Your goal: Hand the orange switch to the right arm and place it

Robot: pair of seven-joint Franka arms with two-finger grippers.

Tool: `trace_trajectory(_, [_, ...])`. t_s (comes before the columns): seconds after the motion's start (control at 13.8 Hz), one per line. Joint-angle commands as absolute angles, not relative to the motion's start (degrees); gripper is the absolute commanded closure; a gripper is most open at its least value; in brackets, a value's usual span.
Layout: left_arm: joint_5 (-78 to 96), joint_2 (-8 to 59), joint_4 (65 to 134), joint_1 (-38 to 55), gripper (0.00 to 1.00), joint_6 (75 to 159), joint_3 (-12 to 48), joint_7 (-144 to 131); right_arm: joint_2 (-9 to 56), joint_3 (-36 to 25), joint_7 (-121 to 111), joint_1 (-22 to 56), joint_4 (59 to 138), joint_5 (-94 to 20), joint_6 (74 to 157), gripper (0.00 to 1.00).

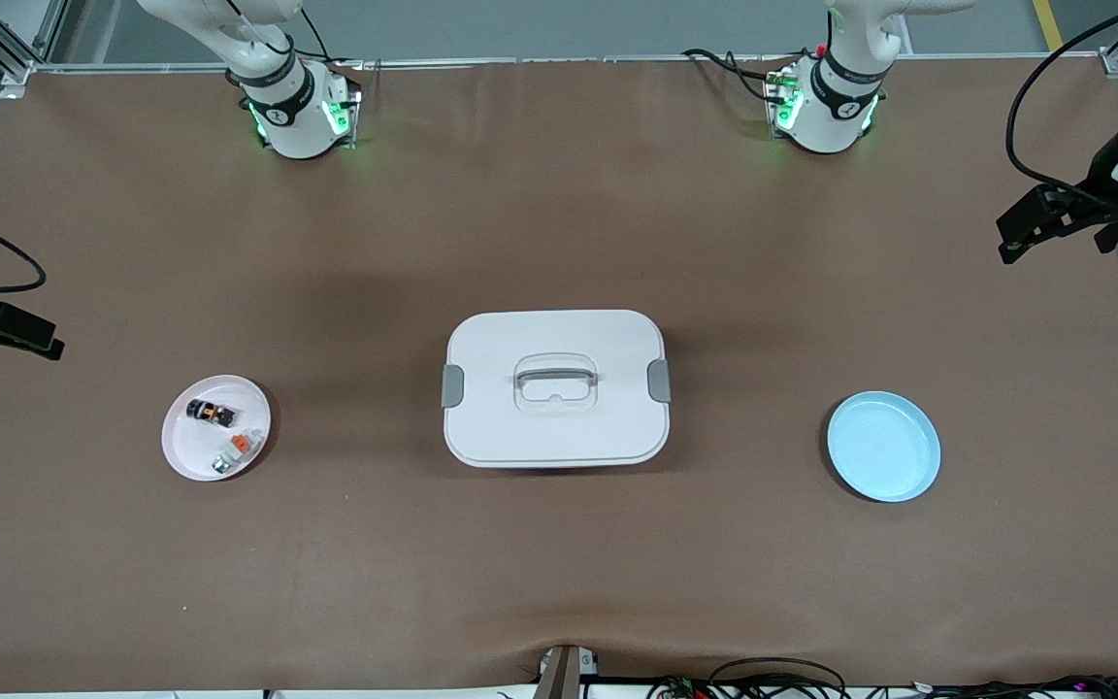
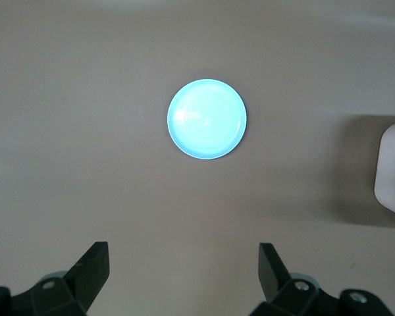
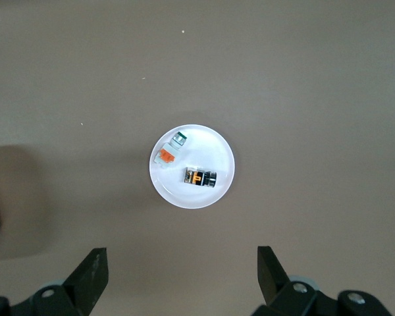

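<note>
The orange switch (image 3: 200,177) is seen lying flat in the pink plate (image 1: 185,456), toward the right arm's end of the table, beside a whitish-grey part with an orange top (image 3: 166,156) — the two are close but apart; directly below the right gripper (image 3: 182,273), whose fingers stand wide apart with nothing between them, the plate is found. The left gripper (image 2: 184,270) hangs with its fingers equally spread and empty over the blue plate (image 2: 207,118), well away from the switch; both arms are held high, the left waiting and the right moving.

The switch is judged to be light, rigid and hard-shelled — not fragile, though small enough to skid or flip on the smooth plate if it is nudged off-centre; it is best taken across its short black flanks, with the fingers lowered on either side of the body, clear of the neighbouring part and the plate's raised rim.

The table (image 1: 559,563) is covered by a brown matte sheet, slightly rippled at the edge nearest the front camera; between the two plates a white lidded box (image 1: 556,388) with grey clasps is set, and it would have to be cleared in any handover; around both plates the room looks ample.
</note>
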State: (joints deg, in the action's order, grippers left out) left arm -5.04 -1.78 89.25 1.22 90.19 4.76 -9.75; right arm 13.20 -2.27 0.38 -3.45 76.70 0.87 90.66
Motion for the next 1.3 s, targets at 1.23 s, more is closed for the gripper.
trace_trajectory(1.23, [-4.2,-3.1,89.4,1.7,0.00,86.4,7.9,-9.3,-3.7,-0.9,4.6,-3.6,94.0,-0.2,94.0,0.00])
